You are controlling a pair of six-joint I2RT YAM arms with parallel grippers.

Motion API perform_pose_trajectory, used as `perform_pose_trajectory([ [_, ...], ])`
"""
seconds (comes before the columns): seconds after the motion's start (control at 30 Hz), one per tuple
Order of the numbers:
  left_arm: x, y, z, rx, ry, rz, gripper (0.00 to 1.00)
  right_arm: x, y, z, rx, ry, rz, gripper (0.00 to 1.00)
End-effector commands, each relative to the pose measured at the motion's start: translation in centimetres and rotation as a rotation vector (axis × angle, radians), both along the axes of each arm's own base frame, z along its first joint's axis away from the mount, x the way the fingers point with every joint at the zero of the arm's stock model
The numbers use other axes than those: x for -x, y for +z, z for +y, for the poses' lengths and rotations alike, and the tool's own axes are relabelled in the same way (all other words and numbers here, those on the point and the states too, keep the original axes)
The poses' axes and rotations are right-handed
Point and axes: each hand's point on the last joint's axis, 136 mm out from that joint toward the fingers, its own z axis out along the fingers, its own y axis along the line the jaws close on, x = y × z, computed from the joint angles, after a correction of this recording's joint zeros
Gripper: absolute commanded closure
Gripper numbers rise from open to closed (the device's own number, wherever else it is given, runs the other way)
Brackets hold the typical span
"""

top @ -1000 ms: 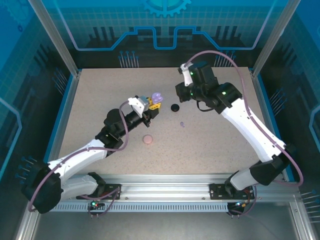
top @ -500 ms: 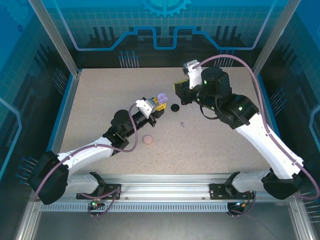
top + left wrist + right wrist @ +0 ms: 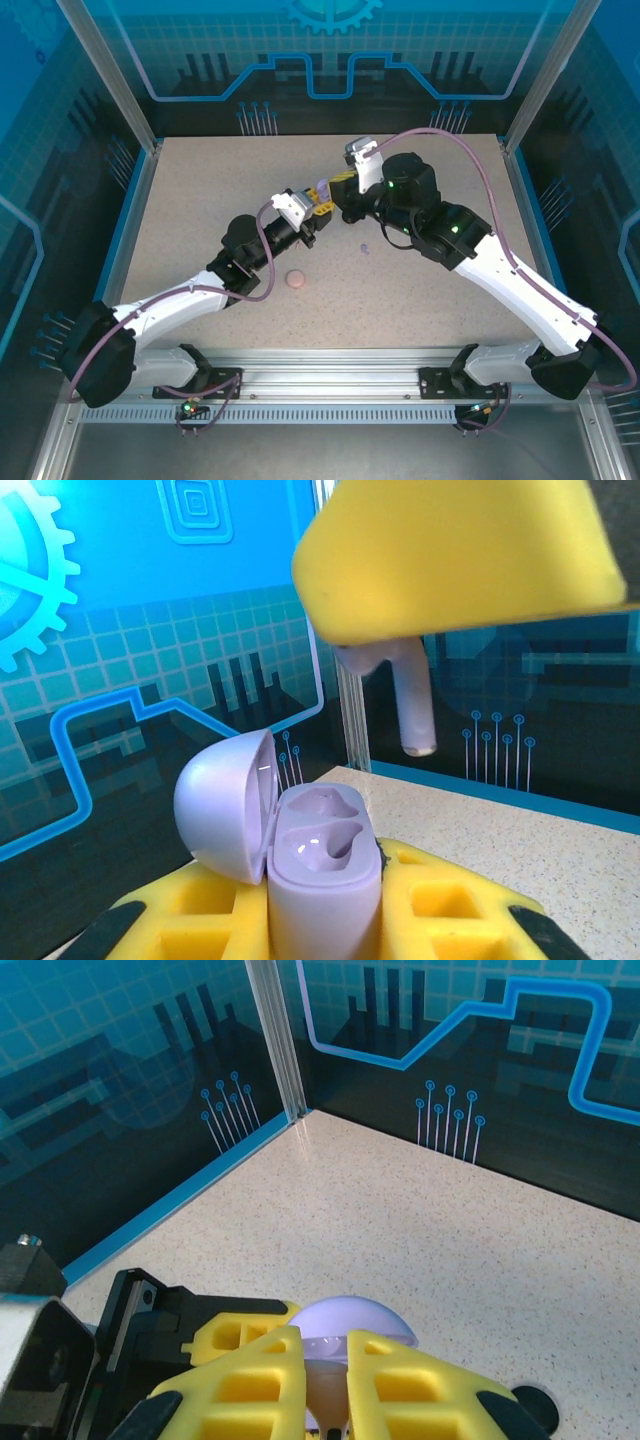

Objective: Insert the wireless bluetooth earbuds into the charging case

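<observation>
My left gripper (image 3: 325,915) is shut on the base of an open lavender charging case (image 3: 325,865); its lid (image 3: 225,800) is tipped back to the left and both sockets are empty. Just above the case hangs a lavender earbud (image 3: 410,695), stem down, clamped in my right gripper (image 3: 322,1350), whose yellow finger (image 3: 450,560) shows at the top of the left wrist view. From above, the left gripper (image 3: 312,207) and right gripper (image 3: 338,196) meet over mid-table. In the right wrist view the earbud (image 3: 325,1395) sits between the fingers, over the case lid (image 3: 352,1322). A second lavender earbud (image 3: 364,247) lies on the table.
A closed pink round case (image 3: 295,280) rests on the table (image 3: 200,200) in front of the left arm. A black round case edge (image 3: 535,1400) shows at the lower right of the right wrist view. Glass walls and metal posts ring the table.
The right arm has swung left and brought its gripper with the earbud over the open case. The left gripper with the case has shifted slightly right and back.
</observation>
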Motion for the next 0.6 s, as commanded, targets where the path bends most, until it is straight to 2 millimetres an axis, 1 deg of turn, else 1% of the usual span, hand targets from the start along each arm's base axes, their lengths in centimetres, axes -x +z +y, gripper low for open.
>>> perform_pose_trajectory([
  [0.0, 0.2, 2.2, -0.4, 0.039, -0.012, -0.034, 1.0, 0.0, 1.0, 0.8, -0.026, 0.02, -0.042, 0.87],
  [0.23, 0.4, 2.7, -0.5, 0.048, -0.019, -0.037, 1.0, -0.2, 0.4, 1.0, -0.018, 0.023, -0.032, 0.87],
  [0.57, 0.9, 3.2, -0.6, 0.051, -0.033, -0.042, 1.0, -0.9, -1.0, 1.1, 0.015, 0.002, -0.018, 0.87],
])
